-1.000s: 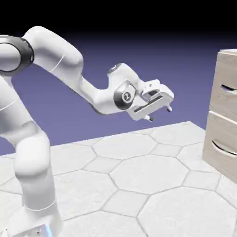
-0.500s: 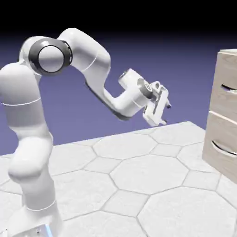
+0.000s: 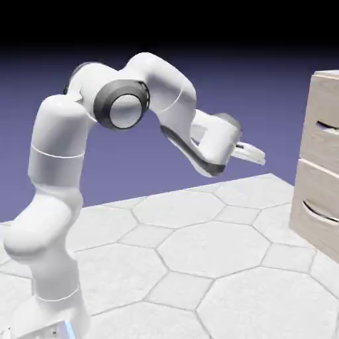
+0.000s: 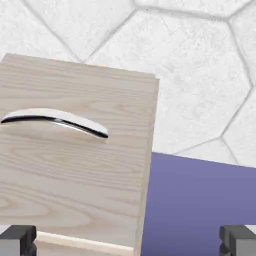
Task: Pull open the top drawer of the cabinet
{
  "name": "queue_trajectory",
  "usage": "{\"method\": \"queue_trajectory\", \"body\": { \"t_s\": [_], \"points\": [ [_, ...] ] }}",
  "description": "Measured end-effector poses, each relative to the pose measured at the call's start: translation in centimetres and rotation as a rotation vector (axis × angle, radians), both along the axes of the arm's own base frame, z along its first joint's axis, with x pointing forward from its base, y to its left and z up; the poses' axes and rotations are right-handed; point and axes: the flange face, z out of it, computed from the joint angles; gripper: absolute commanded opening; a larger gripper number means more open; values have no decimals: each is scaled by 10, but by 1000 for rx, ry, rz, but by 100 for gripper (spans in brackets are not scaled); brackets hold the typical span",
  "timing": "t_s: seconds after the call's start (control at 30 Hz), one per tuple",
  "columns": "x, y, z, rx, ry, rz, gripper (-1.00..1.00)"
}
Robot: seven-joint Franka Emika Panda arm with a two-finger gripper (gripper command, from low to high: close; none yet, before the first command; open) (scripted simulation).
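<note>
Looks like it's in the approach step. The gripper [image 3: 257, 156] hangs in mid-air, well apart from the cabinet [image 3: 323, 172] at the right edge, jaws spread wide with nothing between them. The top drawer [image 3: 326, 127] is shut, flush with the one under it. From the hand view a drawer front [image 4: 75, 165] fills the left side, with its handle [image 4: 55, 121] above the fingertips, left of the middle between them. I'd guess next it needs to line up on the top handle, close the gap, then clamp and pull.
</note>
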Motion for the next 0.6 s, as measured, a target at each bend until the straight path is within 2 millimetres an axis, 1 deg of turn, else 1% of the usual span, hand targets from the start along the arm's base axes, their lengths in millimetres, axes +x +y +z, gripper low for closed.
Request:
{"method": "queue_trajectory", "body": {
  "t_s": [0.17,0.3,0.47,0.6],
  "points": [
    [25,-10,6,-253,-97,171,100],
    [45,-26,15,-458,-188,273,100],
    [71,-55,30,-723,-304,350,100],
    [91,-87,45,-945,-389,368,100]
  ]
}}
